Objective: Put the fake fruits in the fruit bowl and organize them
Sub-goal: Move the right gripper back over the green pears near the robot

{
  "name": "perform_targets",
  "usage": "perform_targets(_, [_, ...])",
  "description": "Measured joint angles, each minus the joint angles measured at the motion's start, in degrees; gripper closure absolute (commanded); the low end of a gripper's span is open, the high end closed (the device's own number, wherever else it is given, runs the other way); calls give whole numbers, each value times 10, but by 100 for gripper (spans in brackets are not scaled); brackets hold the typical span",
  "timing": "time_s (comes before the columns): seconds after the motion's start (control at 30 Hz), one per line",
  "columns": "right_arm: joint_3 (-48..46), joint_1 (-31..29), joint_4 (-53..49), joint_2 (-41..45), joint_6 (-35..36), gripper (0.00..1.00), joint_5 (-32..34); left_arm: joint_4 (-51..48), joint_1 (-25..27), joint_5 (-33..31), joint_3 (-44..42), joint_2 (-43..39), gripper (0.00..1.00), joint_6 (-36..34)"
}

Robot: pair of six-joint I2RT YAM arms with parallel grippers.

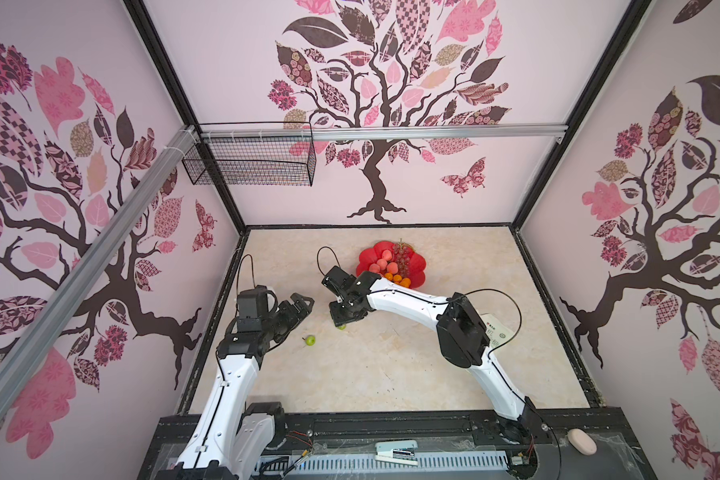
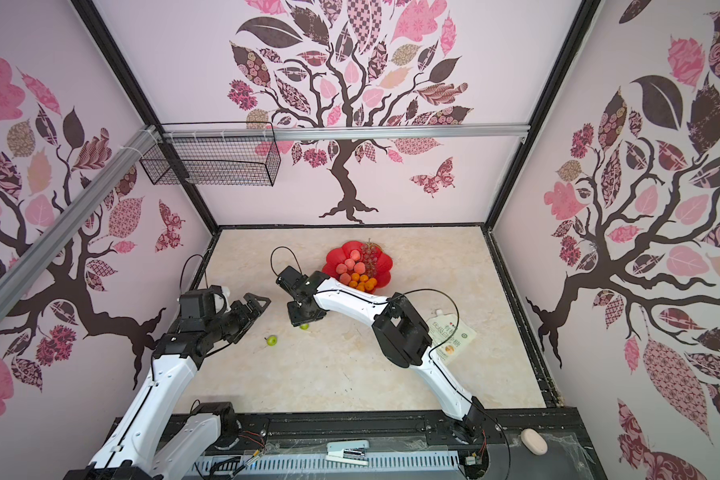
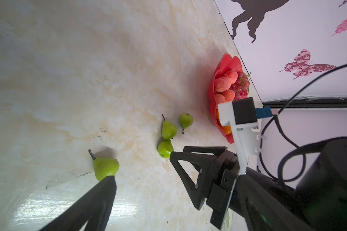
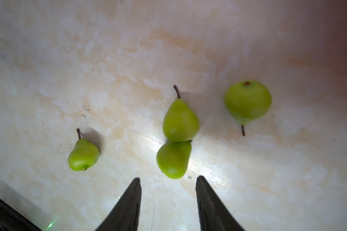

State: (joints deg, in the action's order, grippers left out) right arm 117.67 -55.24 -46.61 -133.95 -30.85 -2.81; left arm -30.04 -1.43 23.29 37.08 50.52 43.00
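cream marbled surface point(image 1: 391, 365) between tree-papered walls: the red fruit bowl point(image 1: 366, 255) sits at the far side holding peaches point(image 1: 385, 259), grapes point(image 1: 402, 257) and oranges point(image 1: 398, 279). four green pears point(image 4: 247, 102) lie out on the surface, two touching. the right gripper point(image 4: 167, 178) hangs over that pair point(image 4: 180, 122), fingers partly apart and empty; the left gripper point(image 1: 304, 302) hovers near a lone pear point(image 1: 309, 340), fingers spread, empty.

Counted four green pears point(image 4: 83, 155) point(image 4: 180, 122) point(image 4: 173, 160) point(image 4: 247, 102), five peaches point(image 3: 231, 76) point(image 3: 220, 85) point(image 3: 228, 95) point(image 3: 219, 99), one grape bunch point(image 3: 241, 85), one red bowl point(image 3: 226, 62), one pouch point(image 2: 449, 336), one wire basket point(image 2: 213, 166); couldn't tally the oranges point(image 2: 361, 281).
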Motion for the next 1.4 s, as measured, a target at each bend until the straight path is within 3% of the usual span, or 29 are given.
perform_targets(0.57, [76, -6, -64, -80, 2, 52, 6, 5, -2, 19, -5, 14, 2, -2])
perform_targets(1.4, [81, -6, -75, -82, 2, 61, 7, 28, -2, 50, -5, 31, 2, -2])
